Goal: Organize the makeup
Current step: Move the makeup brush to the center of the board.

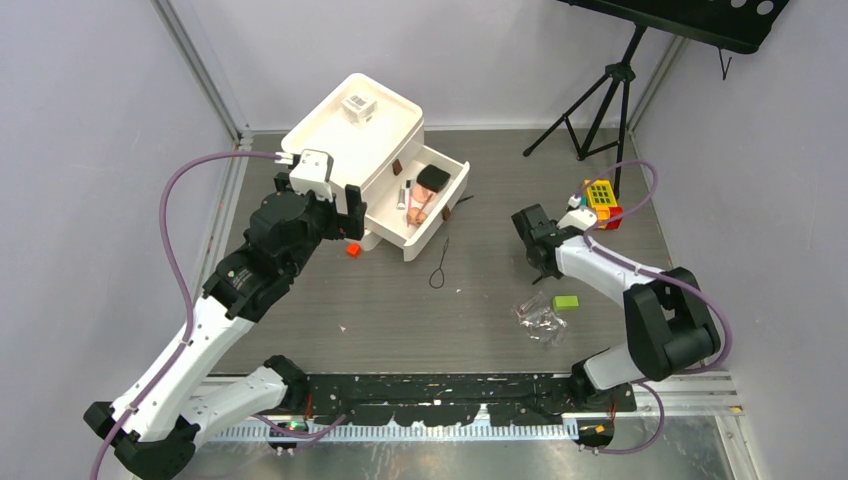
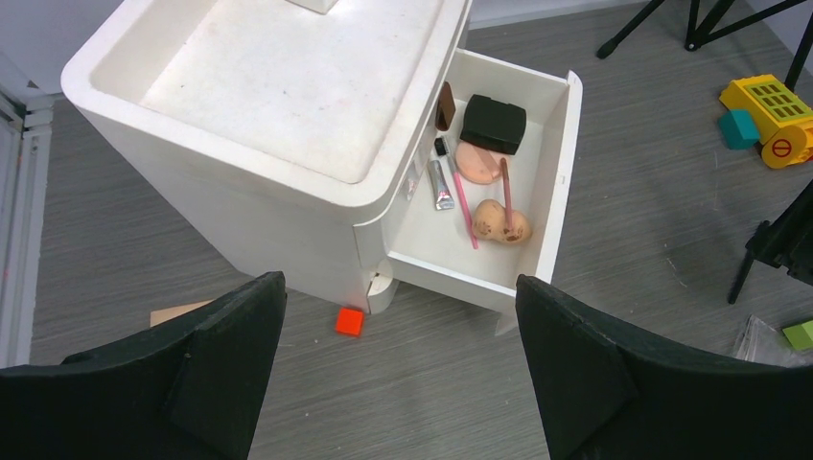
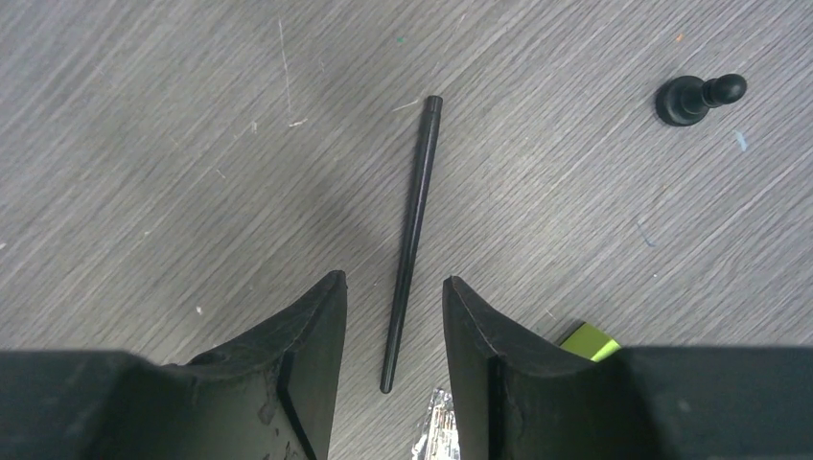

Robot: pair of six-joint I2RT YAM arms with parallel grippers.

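Between half-open right tool (image 3: 393, 283) fingers: black pencil (image 3: 414, 220) lying loose; left tool (image 2: 398, 281) wide, empty.

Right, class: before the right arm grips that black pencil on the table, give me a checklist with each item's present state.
1. Right hand open: ok.
2. Black pencil flat on the table, lined up between its fingers: ok.
3. Crinkled wrapper clear of the pencil's near end: ok.
4. Drawer open: ok.
5. Bare floor left inside the drawer: ok.
6. Left hand open and empty: ok.
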